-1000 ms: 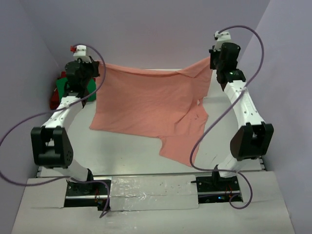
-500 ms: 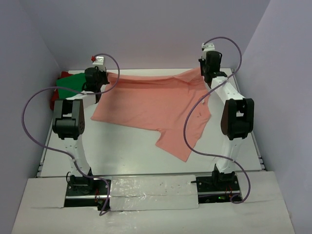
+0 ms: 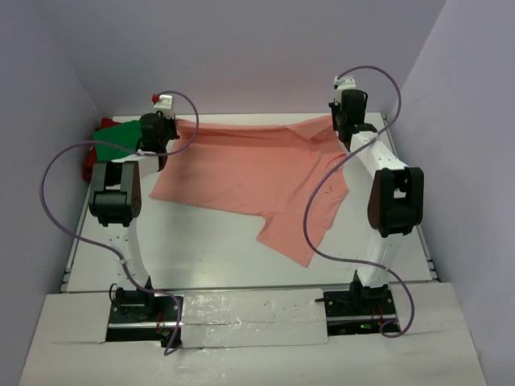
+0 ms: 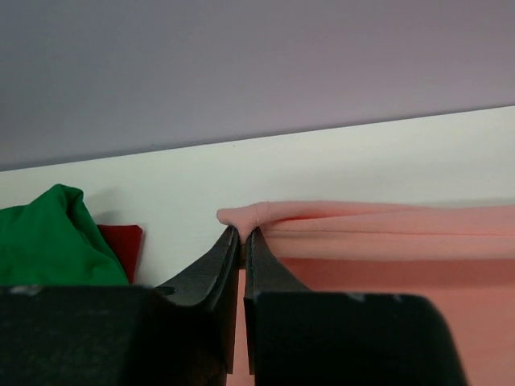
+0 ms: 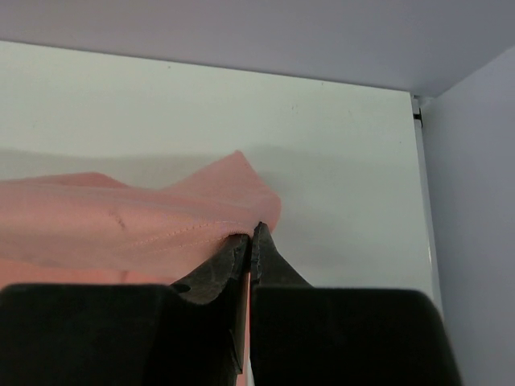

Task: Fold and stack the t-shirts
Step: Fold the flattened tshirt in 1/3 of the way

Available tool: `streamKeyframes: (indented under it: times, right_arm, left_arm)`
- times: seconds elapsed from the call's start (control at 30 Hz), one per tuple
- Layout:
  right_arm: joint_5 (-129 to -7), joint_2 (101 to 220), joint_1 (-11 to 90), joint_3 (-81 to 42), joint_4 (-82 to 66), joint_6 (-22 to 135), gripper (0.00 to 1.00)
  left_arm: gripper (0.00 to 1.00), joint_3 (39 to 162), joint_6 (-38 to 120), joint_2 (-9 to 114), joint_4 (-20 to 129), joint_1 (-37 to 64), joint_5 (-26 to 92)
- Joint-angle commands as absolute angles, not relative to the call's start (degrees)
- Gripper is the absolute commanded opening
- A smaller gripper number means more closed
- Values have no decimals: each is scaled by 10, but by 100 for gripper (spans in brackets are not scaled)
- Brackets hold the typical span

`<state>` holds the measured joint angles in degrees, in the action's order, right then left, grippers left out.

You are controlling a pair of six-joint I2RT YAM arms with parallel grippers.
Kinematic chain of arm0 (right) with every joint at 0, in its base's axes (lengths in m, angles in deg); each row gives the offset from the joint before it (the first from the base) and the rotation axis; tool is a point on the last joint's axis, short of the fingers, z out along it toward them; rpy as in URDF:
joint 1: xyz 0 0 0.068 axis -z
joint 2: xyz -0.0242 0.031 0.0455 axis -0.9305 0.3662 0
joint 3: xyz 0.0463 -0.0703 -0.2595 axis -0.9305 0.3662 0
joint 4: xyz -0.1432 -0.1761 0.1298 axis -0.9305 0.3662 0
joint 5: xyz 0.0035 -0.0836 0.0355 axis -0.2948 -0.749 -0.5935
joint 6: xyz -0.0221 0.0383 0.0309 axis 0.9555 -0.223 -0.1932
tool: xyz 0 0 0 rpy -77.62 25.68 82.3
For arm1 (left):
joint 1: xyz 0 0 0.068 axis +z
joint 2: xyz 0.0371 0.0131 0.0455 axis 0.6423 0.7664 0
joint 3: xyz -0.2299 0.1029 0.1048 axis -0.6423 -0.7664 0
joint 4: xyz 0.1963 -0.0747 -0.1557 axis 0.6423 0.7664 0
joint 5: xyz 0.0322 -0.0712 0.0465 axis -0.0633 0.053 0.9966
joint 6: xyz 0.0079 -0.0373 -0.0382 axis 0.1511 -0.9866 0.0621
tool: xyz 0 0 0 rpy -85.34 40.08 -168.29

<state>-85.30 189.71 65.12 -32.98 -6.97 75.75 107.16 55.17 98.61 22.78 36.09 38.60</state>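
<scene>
The large salmon-pink cloth t-shirt (image 3: pixel 241 173) is lying across the far half of the white table (image 3: pixel 201 249), its far edge running left to right. The left gripper (image 4: pixel 243 235) is pinching one corner and the right gripper (image 5: pixel 251 235) the other, both clamped on cloth. The rest is trailing rumpled toward the near side, reaching furthest by the right arm.

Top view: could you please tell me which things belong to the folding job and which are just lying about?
Job: pink shirt, pinched at its far edge by the left fingers and right fingers; green shirt; red shirt.
Lying about: crinkled silvery sheet between the arm bases.
</scene>
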Motion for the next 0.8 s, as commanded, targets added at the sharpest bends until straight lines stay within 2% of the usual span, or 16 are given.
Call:
streamKeyframes:
  times: [0.0,0.37,0.5,0.57,0.6,0.63,0.7,0.73,0.77]
  right_arm:
    - [-861,1822,647,-305,-72,756,0]
    - [-824,1735,647,-234,12,723,0]
    - [-788,1713,647,-197,41,708,0]
    - [-766,1713,647,-193,55,702,0]
    - [-755,1713,647,-190,69,704,0]
    - [-723,1719,647,-192,77,709,5]
    - [-694,1727,647,-201,115,713,29]
    - [-686,1730,647,-201,123,713,49]
    - [-673,1731,646,-199,134,715,52]
  left_arm:
    - [0,1070,562,976,194,376,380]
    - [0,980,569,922,223,385,340]
    - [8,970,563,911,244,385,331]
    - [17,970,564,911,257,385,331]
    - [36,972,563,911,264,385,331]
    - [47,970,563,909,266,385,332]
    - [62,963,564,901,271,385,333]
    - [66,958,565,896,273,385,331]
    - [77,956,566,883,280,385,330]
